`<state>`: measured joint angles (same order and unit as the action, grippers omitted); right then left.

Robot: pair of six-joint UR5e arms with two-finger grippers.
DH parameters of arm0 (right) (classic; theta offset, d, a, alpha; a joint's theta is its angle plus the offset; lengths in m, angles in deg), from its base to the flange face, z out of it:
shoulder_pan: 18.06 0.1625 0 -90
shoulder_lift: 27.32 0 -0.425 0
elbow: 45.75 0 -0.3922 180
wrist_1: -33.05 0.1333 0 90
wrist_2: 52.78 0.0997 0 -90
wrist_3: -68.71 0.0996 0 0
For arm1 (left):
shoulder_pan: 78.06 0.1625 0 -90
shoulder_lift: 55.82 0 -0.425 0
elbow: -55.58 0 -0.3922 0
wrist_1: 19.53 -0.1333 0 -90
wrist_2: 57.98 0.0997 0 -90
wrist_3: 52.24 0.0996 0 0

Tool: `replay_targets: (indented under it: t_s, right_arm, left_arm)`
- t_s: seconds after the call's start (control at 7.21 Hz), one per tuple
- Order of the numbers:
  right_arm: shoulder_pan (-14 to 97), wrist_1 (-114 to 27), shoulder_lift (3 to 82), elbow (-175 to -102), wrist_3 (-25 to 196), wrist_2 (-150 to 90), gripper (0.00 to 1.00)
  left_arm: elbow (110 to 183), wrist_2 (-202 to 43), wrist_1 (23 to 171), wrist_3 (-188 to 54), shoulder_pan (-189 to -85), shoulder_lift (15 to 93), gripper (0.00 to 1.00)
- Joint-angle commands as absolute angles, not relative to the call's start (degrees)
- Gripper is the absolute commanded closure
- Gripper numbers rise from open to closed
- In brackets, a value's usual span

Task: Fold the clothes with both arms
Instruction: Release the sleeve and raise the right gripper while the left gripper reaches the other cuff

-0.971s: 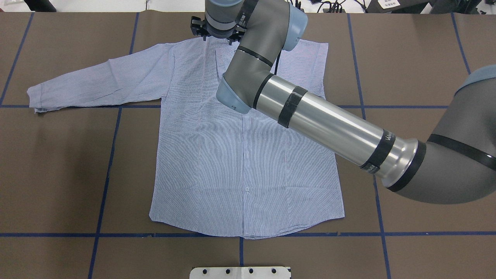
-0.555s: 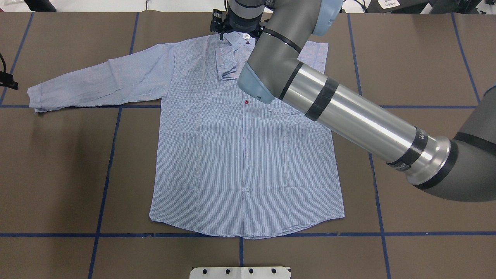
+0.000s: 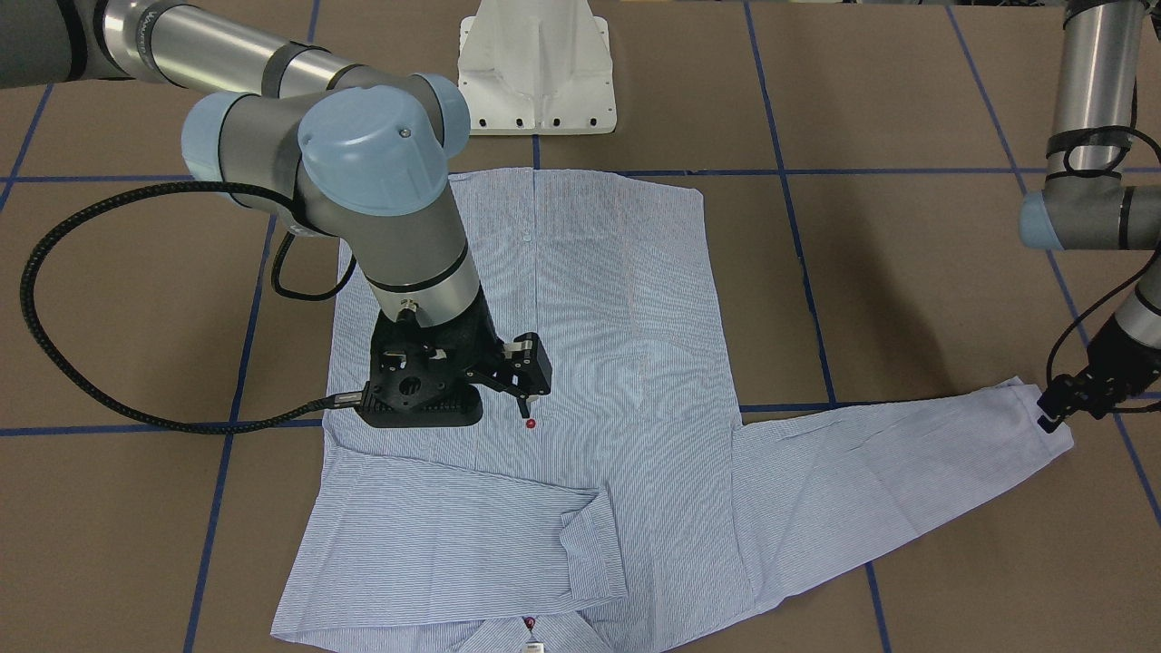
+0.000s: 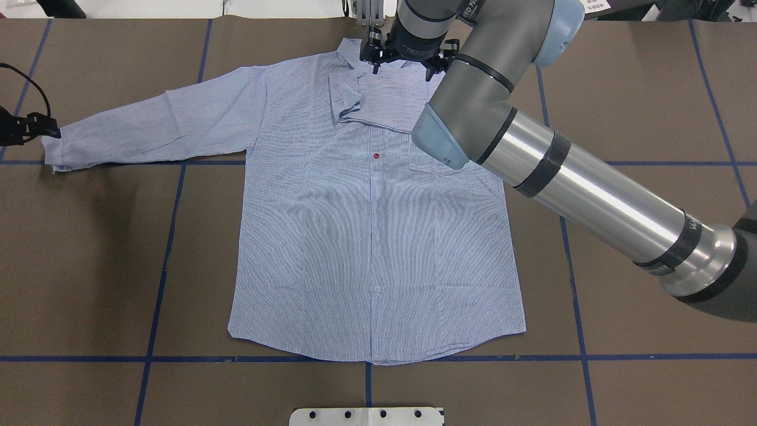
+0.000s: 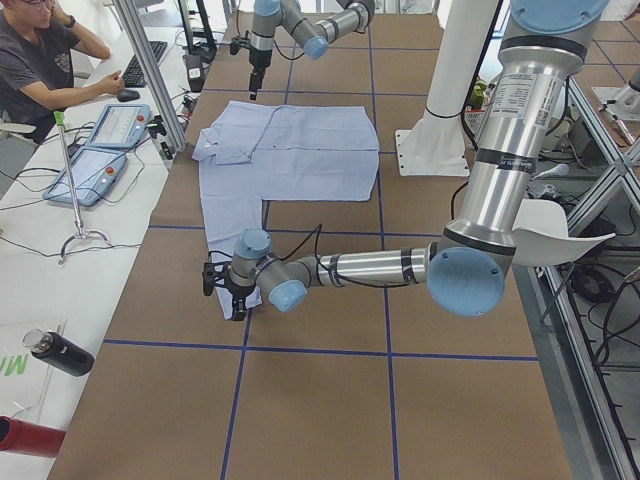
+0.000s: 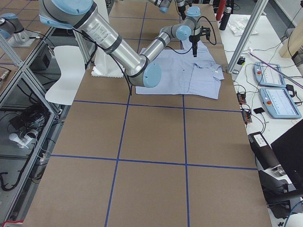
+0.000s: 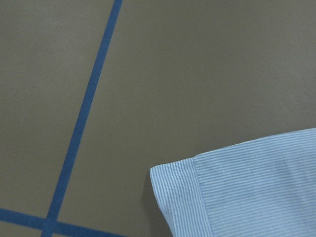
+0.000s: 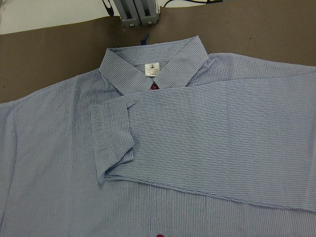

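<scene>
The light blue striped shirt point(image 4: 372, 236) lies flat and front-up on the brown table, collar point(image 8: 153, 64) at the far edge. One sleeve point(image 8: 212, 138) is folded across the chest below the collar. The other sleeve point(image 4: 154, 124) stretches out sideways. My right gripper point(image 4: 405, 65) hovers over the collar area point(image 3: 494, 390) and looks open, holding nothing. My left gripper point(image 4: 35, 127) sits at the outstretched sleeve's cuff point(image 3: 1043, 426) and appears open. In the left wrist view, only the cuff corner point(image 7: 197, 197) shows, no fingers.
The white pedestal base point(image 4: 366, 416) stands at the table's near edge. Blue tape lines point(image 4: 159, 266) grid the brown surface. An aluminium post point(image 8: 138, 12) stands beyond the collar. A seated person point(image 5: 40, 50) and tablets point(image 5: 95, 165) are at the side bench.
My right arm has swung to the right along the collar, uncovering the folded sleeve. My left gripper has come in from the left edge and reached the cuff.
</scene>
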<state>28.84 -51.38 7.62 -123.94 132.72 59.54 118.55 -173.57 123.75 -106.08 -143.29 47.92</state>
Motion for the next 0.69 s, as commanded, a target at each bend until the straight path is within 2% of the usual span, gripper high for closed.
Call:
replay_targets:
  t_s: [0.0, 0.14, 0.28, 0.42, 0.55]
  right_arm:
    - [28.87, -51.24, 7.84, -124.15, 132.6, 59.28, 0.01]
    - [28.79, -51.24, 7.75, -124.15, 132.6, 59.19, 0.01]
    - [28.78, -51.24, 7.66, -124.15, 132.6, 59.19, 0.01]
    - [28.78, -51.24, 7.66, -124.15, 132.6, 59.19, 0.01]
    - [28.78, -51.24, 7.58, -124.15, 132.6, 59.11, 0.01]
  left_arm:
    - [117.19, -173.47, 125.32, -106.03, -142.23, 48.16, 0.25]
    - [117.02, -173.47, 125.32, -105.77, -142.22, 48.16, 0.29]
    - [117.02, -173.47, 125.06, -106.12, -142.22, 48.16, 0.41]
    - [116.93, -173.39, 124.88, -106.03, -142.22, 48.07, 0.64]
    - [117.28, -173.73, 124.62, -105.95, -142.22, 48.16, 0.93]
